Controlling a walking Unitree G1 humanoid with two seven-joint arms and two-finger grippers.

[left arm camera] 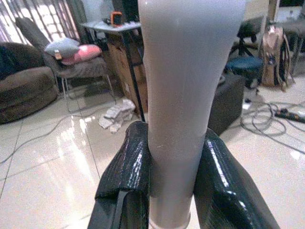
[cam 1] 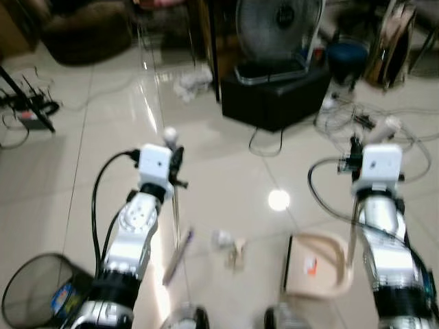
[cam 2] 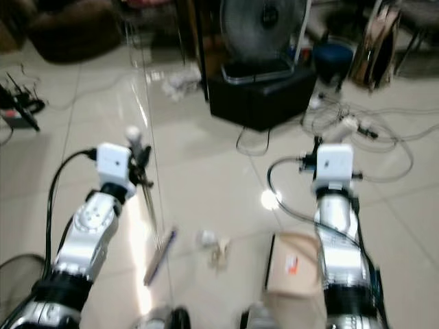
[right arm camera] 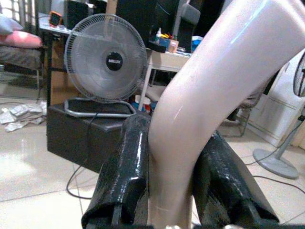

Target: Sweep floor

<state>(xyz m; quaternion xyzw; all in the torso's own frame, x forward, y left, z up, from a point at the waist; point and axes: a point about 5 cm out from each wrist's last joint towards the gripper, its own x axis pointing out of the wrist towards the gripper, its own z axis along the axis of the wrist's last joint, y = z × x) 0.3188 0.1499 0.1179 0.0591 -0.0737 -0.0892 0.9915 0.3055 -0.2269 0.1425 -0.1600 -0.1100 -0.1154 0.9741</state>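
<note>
- Left gripper [left arm camera: 171,191]: both black fingers [left arm camera: 125,176] pressed against either side of the pale grey broom handle [left arm camera: 183,95], closed on it with no gap showing
- Right gripper [right arm camera: 174,191]: black fingers [right arm camera: 121,171] closed around the curved cream dustpan handle [right arm camera: 209,90], touching it on both sides
- Broom handle runs down from the left gripper to the broom head [cam 1: 177,257], which lies tilted on the floor tiles [cam 1: 226,171] between the two arms; the head views are blurred, so the bristles cannot be made out
- Dustpan [cam 1: 317,267]: beige, resting on the floor just inside the right arm [cam 1: 384,233], with a small orange mark on its inner face
- Litter [cam 1: 230,248]: a few pale crumpled scraps on the tiles between broom head and dustpan, close to both; it seems to touch neither
- Left arm [cam 1: 134,229]: silver, raised forward, a black cable looping beside it
- Mesh waste bin [cam 1: 31,291]: black, on the floor by the left arm, a blue packet inside
- Further out: a black box [cam 1: 274,92] with a fan [right arm camera: 106,59] standing on top
- Crumpled white paper [cam 1: 192,83] on the floor left of the box
- Loose cables [cam 1: 370,127] trail over the tiles to the right of the box
- A dark sofa [left arm camera: 24,93] stands at the far left of the room
</note>
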